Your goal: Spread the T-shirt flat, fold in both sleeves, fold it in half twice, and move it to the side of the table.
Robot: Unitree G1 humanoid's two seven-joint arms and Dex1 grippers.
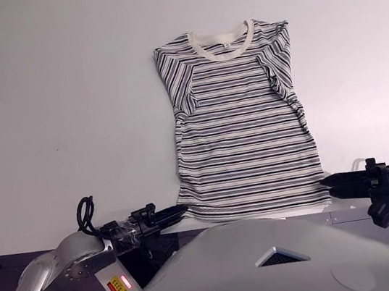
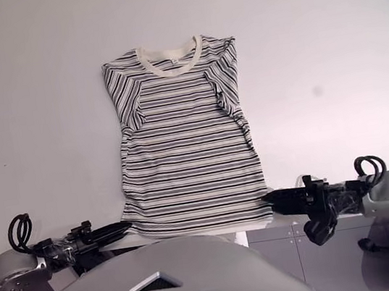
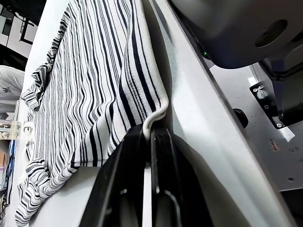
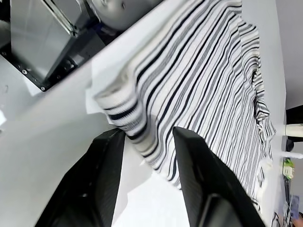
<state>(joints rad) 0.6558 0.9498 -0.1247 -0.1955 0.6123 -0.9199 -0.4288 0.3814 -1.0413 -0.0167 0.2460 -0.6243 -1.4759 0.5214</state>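
A black-and-white striped T-shirt [image 1: 242, 123] lies flat on the white table [image 1: 63, 99], collar away from me, both sleeves folded in over the chest. Its hem runs along the table's near edge. My left gripper [image 1: 182, 209] is at the hem's left corner; in the left wrist view the left gripper [image 3: 150, 130] is shut, with the hem corner [image 3: 155, 116] pinched at its tips. My right gripper [image 1: 324, 182] is at the hem's right corner. The right wrist view has the right gripper [image 4: 149, 135] open, the hem corner [image 4: 125, 111] lying between its spread fingers [image 4: 189, 156].
Bare tabletop stretches wide to the left of the shirt [image 2: 34, 103] and to its right [image 2: 312, 47]. The table's near edge [image 2: 293, 215] lies just under both grippers, and grey floor panels show below it.
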